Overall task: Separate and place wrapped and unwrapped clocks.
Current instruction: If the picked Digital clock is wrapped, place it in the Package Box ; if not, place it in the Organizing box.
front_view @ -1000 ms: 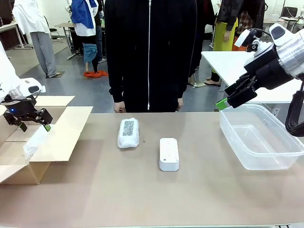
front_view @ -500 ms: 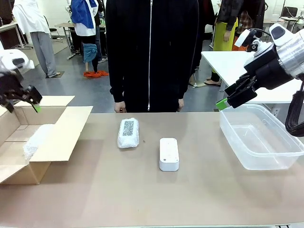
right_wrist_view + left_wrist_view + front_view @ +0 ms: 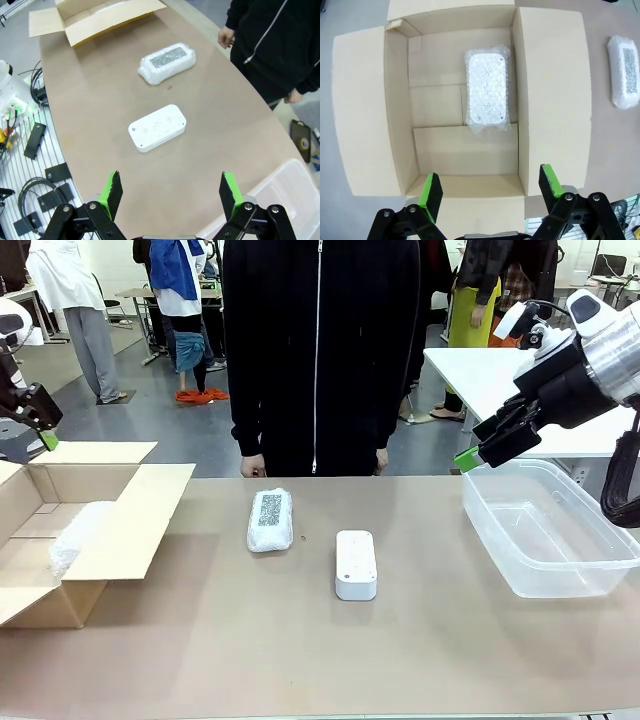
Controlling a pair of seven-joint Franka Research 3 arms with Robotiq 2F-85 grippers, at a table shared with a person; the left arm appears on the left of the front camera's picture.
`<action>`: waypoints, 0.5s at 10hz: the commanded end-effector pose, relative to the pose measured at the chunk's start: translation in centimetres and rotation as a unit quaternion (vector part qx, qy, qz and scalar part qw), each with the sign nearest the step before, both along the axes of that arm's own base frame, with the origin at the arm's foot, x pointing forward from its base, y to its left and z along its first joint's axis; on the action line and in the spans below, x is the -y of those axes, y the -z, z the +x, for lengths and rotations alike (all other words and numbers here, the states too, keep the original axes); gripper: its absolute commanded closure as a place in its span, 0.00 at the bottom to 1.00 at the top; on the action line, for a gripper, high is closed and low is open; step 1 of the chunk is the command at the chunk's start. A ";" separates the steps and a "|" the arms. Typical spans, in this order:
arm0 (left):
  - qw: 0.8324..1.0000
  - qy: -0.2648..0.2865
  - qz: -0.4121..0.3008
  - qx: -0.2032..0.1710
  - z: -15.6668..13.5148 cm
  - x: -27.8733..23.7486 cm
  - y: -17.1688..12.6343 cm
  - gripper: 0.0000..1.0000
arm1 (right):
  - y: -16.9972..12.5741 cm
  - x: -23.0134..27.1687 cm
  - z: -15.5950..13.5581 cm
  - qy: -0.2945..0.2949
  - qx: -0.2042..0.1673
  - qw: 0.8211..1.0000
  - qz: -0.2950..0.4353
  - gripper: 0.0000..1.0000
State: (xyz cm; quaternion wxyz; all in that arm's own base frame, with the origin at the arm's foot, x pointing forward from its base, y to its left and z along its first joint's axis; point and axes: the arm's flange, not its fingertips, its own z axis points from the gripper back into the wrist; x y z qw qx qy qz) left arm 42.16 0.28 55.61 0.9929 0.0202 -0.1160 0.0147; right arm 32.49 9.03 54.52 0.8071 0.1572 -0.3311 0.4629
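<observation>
Cardboard first: the open box (image 3: 120, 530) sits at the left end of the table (image 3: 300, 660), and one wrapped bundle (image 3: 487, 90) lies flat on its floor, close to one side wall. My left gripper (image 3: 490, 186) hangs high above that box, jaws spread wide with nothing between them. The second wrapped bundle (image 3: 270, 520), with a dark speckled patch on top, lies on the table toward the far edge, in front of the person (image 3: 318, 350). Just right of it and a little nearer to me lies the bare white clock (image 3: 356, 563), not touching the bundle. My right gripper (image 3: 170, 189) is likewise spread wide and empty, held above the far left corner of the clear plastic tub (image 3: 580, 578) at the right end.
</observation>
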 end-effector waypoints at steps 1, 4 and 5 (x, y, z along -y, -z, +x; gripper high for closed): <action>1.000 -0.008 0.000 -0.018 0.4 0.1 0.3 0.00 | 0.2 0.0 0.1 -0.006 -0.004 1.000 0.010 0.00; 1.000 0.000 0.000 -0.006 0.1 0.0 0.3 0.00 | 0.2 0.0 0.1 -0.006 -0.004 1.000 0.010 0.00; 1.000 0.000 0.000 -0.006 0.1 0.0 0.3 0.00 | 0.2 0.0 0.1 -0.006 -0.004 1.000 0.010 0.00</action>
